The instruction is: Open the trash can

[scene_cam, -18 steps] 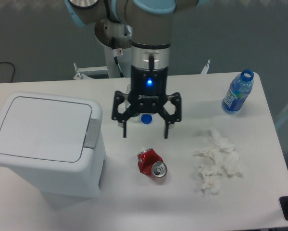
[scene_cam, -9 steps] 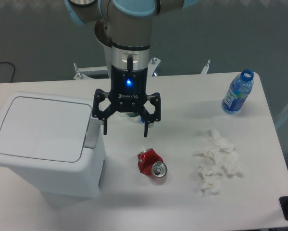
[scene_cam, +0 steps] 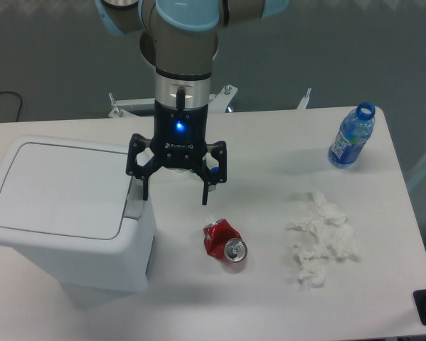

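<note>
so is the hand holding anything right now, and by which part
Nothing. The hand is open and empty, beside the trash can's grey button strip.

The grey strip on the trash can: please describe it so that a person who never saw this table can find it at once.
Start at the trash can, the big white bin at the table's left end. On its right edge, beside the flat closed lid, sits the grey strip, just under the open gripper. It is the only grey part on the white bin.
</note>
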Robot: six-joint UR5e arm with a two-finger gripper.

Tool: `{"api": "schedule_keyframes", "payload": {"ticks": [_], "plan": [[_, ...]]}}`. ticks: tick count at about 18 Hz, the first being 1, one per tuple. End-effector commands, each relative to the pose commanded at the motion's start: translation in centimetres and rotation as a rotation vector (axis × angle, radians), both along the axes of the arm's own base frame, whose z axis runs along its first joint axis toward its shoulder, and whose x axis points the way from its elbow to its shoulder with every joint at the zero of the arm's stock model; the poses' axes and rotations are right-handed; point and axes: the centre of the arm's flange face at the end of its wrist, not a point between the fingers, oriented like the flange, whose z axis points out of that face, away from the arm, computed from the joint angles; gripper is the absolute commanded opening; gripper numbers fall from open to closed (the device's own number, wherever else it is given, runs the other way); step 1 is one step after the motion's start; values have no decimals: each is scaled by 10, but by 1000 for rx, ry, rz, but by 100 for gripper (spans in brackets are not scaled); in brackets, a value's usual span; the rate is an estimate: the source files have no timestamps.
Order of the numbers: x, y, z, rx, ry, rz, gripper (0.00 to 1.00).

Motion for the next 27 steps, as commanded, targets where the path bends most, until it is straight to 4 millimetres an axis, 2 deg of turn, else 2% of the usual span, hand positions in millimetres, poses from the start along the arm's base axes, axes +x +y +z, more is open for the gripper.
{"api": "schedule_keyframes", "payload": {"ticks": [14, 17, 19, 24, 27], "plan": [[1, 2, -9, -11, -10, -4, 100], [2, 1, -5, -4, -7, -6, 100], [0, 0, 5, 12, 5, -6, 100], [-19, -9, 20, 29, 32, 17, 100], [-31, -18, 20, 10, 83, -29, 100]]}}
